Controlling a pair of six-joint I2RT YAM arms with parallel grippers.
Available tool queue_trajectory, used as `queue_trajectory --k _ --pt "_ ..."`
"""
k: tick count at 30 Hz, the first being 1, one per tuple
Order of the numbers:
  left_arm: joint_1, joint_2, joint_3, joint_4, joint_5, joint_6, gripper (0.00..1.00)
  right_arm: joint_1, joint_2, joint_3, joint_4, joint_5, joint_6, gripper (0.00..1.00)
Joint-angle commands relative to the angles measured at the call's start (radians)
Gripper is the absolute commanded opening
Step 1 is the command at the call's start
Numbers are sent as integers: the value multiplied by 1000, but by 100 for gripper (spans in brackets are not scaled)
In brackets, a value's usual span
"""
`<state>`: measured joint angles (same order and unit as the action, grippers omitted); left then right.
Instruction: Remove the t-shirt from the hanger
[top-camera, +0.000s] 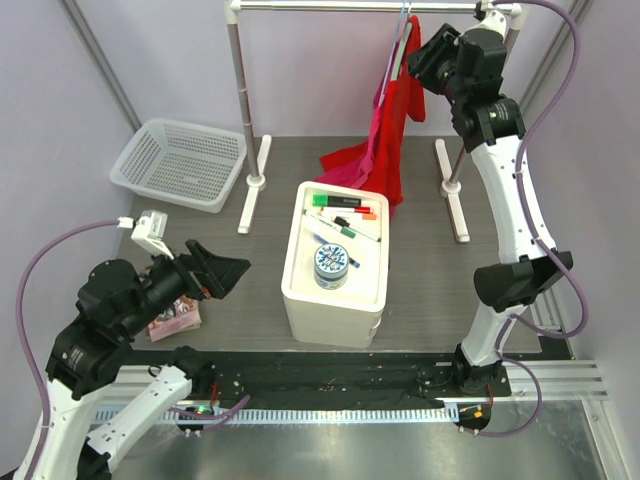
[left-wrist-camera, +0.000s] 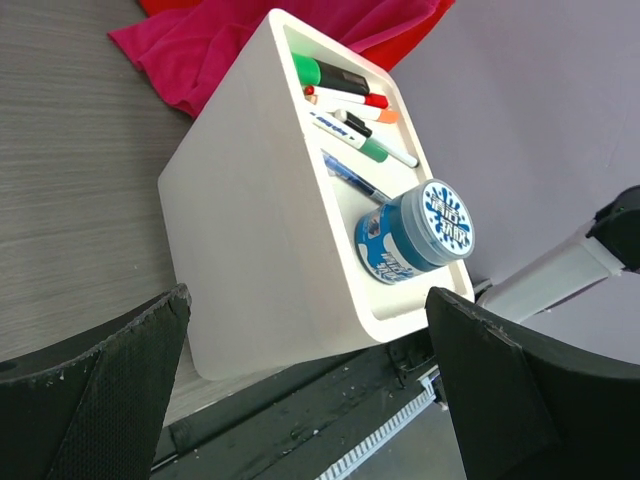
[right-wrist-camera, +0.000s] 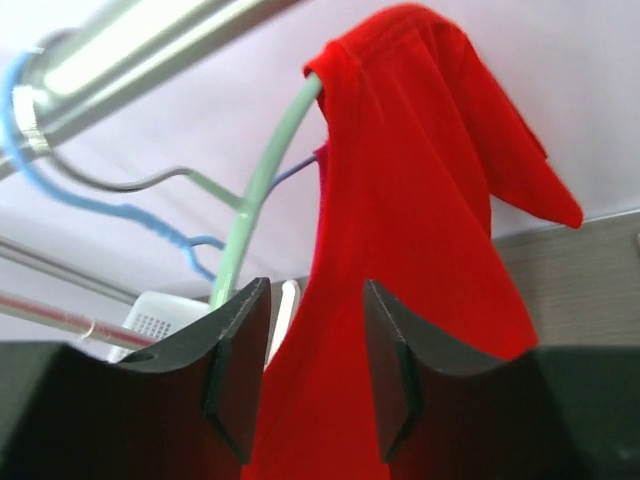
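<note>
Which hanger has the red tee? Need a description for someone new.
Look at the metal clothes rail at the back, near its right end. The pale green hanger there has the red t-shirt draped over one arm. The blue hanger beside it is thinner wire.

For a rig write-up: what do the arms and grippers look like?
The left arm and right arm have white links, bulky black joints and a looping purple-grey cable each. The left gripper and right gripper have black, wedge-shaped fingers.

The grey worktop (top-camera: 240, 270) carries a white mesh basket (top-camera: 180, 165) at its far left corner, a white box (top-camera: 330, 322) at its centre, rack feet (top-camera: 250, 195) along the far edge, pink cloth (top-camera: 345, 165) just behind the box, and a small packet (top-camera: 175, 318) near the left edge.
</note>
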<state>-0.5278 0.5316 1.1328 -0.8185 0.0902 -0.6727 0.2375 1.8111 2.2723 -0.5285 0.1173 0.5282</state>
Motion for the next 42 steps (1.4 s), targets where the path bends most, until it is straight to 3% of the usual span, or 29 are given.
queue_trajectory --k 1,9,14,22,33,42 --pt "5 -38 2 27 13 -36 100 -27 5 23 61 -154 72 50" --pt "3 -73 -15 13 -10 -65 100 -29 -78 -60 85 -122 64 57" --pt "5 -48 -13 47 16 -80 100 -27 -85 -108 165 -217 105 61" --pt "5 -27 -27 79 26 -91 100 -27 -121 -152 189 -231 108 62" --pt "5 -36 -31 84 34 -117 100 -26 -107 -177 225 -277 142 45" --pt "5 -33 -30 81 46 -136 100 -27 -98 -206 269 -312 197 39"
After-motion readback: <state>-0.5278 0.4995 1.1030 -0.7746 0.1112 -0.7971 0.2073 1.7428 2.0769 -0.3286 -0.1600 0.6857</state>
